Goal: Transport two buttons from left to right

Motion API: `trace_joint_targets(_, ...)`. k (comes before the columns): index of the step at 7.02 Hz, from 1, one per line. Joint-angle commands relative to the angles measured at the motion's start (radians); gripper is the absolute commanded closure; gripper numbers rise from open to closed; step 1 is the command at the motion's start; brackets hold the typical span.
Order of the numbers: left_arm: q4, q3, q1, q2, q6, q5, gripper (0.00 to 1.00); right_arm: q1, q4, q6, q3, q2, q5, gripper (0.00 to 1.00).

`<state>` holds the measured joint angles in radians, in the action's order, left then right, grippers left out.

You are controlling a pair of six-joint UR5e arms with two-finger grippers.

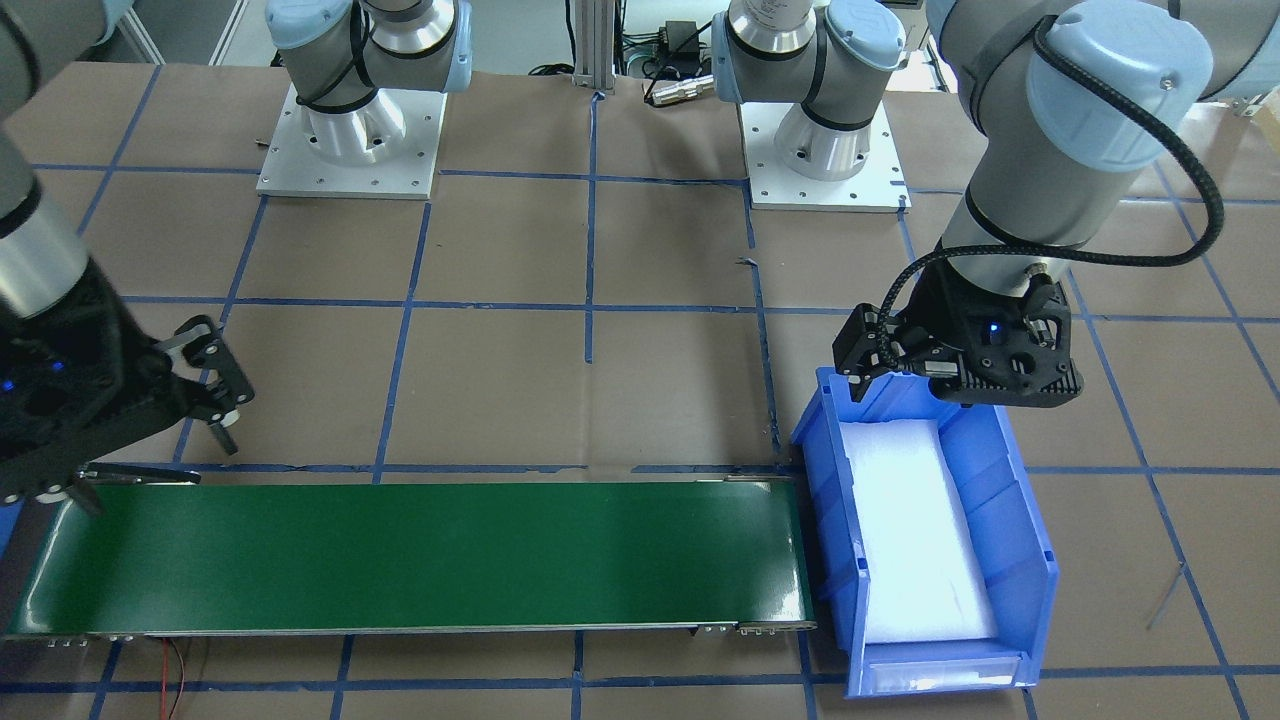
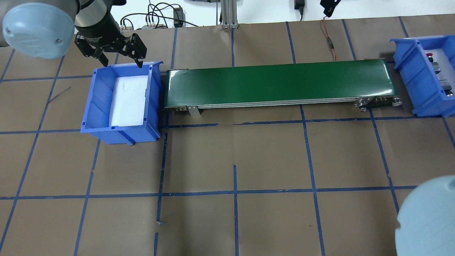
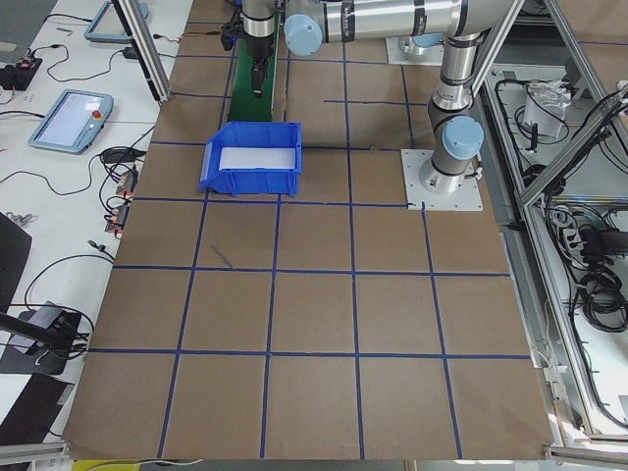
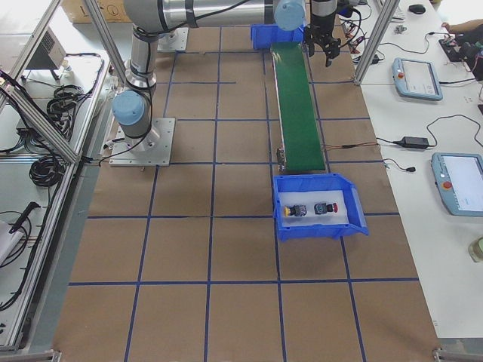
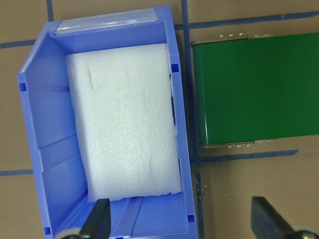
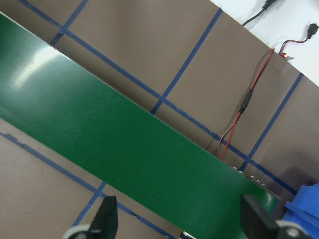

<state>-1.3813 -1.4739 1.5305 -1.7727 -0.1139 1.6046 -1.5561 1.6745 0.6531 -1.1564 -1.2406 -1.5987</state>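
Left gripper (image 2: 122, 61) reads released on my feed: fingers spread and empty, hovering above the left blue bin (image 2: 89, 106), which holds a white foam pad (image 2: 129, 101). Beyond it, the green conveyor belt (image 2: 277, 81) runs along the bench (image 2: 249, 160). Right gripper (image 6: 180, 219) hangs over the belt's right end, likewise released. Farthest out, the yellow button (image 4: 294, 210) and red button (image 4: 324, 207) sit side by side in the right blue bin (image 4: 317, 231).

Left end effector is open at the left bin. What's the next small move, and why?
Probably raise the left end effector clear of the left bin and stop: that bin shows only white foam, the green belt is bare, and the yellow button and red button already lie in the right bin.
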Motion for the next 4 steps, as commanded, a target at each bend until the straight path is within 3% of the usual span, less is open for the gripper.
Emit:
trace_joint_targets(1,0.008,0.000,-0.001,-0.001,0.007,0.011,0.00,-0.035,-0.012,-0.077,-0.194,-0.151,-0.004,0.11)
trace_joint_targets(2,-0.022,0.001,-0.003,0.012,0.010,0.014,0.00,-0.027,-0.068,-0.166,-0.262,-0.215,-0.004,0.10)
trace_joint_targets(4,-0.100,0.003,-0.003,0.045,0.017,0.014,0.00,0.016,-0.252,-0.352,-0.267,-0.247,-0.017,0.01)
